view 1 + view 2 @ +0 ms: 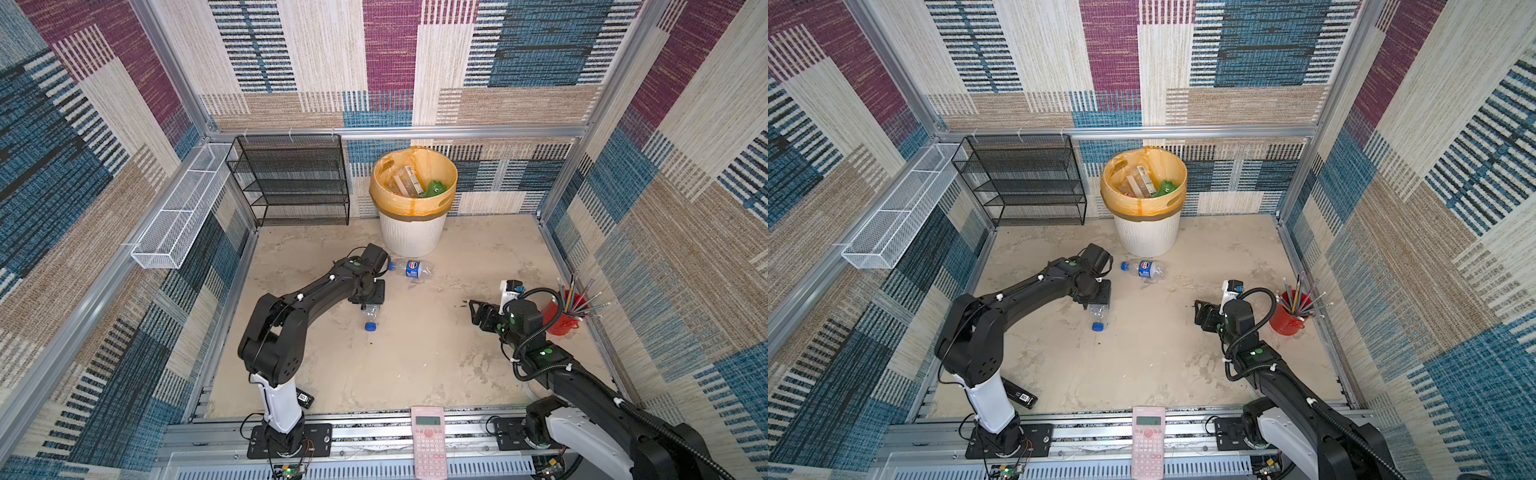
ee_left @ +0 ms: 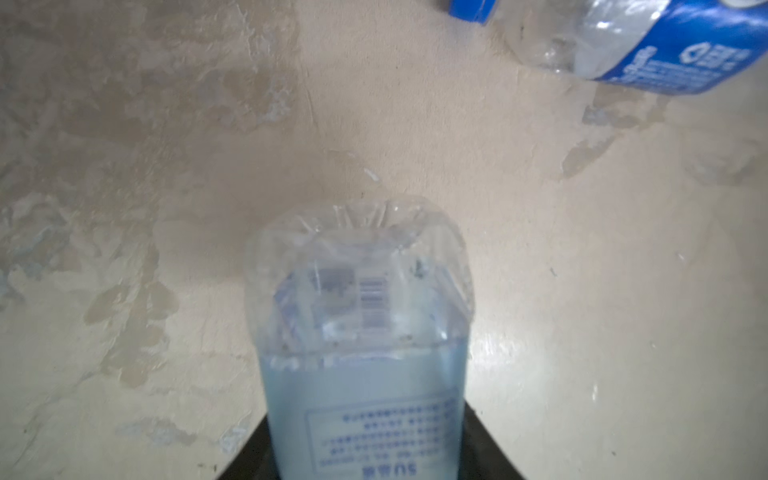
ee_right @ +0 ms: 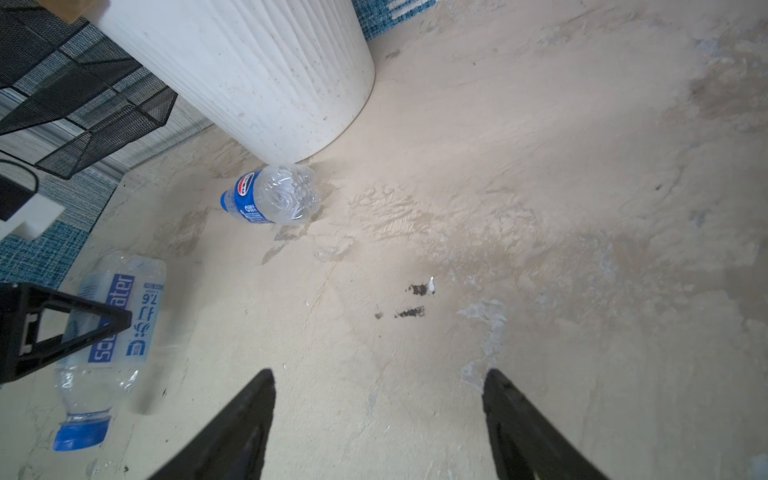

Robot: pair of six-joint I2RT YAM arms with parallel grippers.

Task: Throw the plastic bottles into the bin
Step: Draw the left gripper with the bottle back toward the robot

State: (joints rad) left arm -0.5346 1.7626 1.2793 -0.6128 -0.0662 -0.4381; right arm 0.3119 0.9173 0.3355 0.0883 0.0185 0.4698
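Bottles (image 1: 412,269) two outside bin (image 1: 411,237), calculator (image 1: 429,440) one, pencil cup (image 1: 559,318) one

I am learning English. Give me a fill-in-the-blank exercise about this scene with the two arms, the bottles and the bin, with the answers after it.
1. The left gripper is shut on the pale-label bottle, which has a ____ cap.
2. The right gripper stands ____ and holds nothing.
3. The blue-label bottle lies on its ____, on the floor outside the bin.
4. The green bottle lies inside the ____.
Answers: blue; open; side; bin.
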